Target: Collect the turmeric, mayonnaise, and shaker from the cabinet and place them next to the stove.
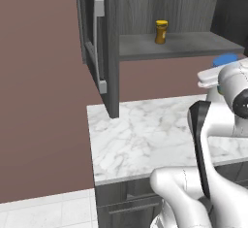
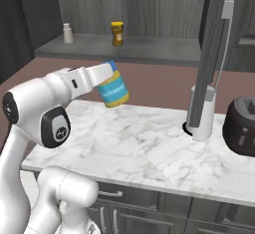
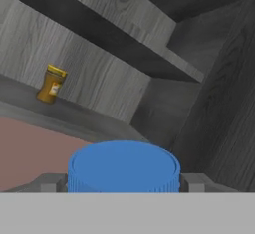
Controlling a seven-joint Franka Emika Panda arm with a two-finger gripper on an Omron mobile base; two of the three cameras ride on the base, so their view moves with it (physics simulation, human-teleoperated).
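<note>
1. The mayonnaise (image 2: pixel 114 89) is held in the air above the marble counter (image 2: pixel 149 148), out in front of the cabinet shelf (image 2: pixel 149 49) and lower than it, over the counter's back left part in the right base view.
2. Its long axis is tilted: the blue lid (image 3: pixel 123 168) points up and toward the counter's front, the base down and toward the back wall.
3. A blue band runs around its yellowish body; no writing on it can be read.
4. The gripper (image 2: pixel 107 76) is grasping the mayonnaise near its lid, one finger on each side.
5. The turmeric (image 2: pixel 117 33) stands upright on the shelf, near its middle, yellow lid up. It has a pale label, too small to read.
6. The shaker (image 2: pixel 67 33) stands upright at the shelf's left end in the right base view, well apart from the turmeric.
7. The cabinet door (image 1: pixel 97 47) stands open, its pale bar handle (image 1: pixel 98 42) running vertically.
8. A white cylinder (image 2: pixel 201 113) and a dark toaster (image 2: pixel 241 126) sit toward the counter's back right.
</note>
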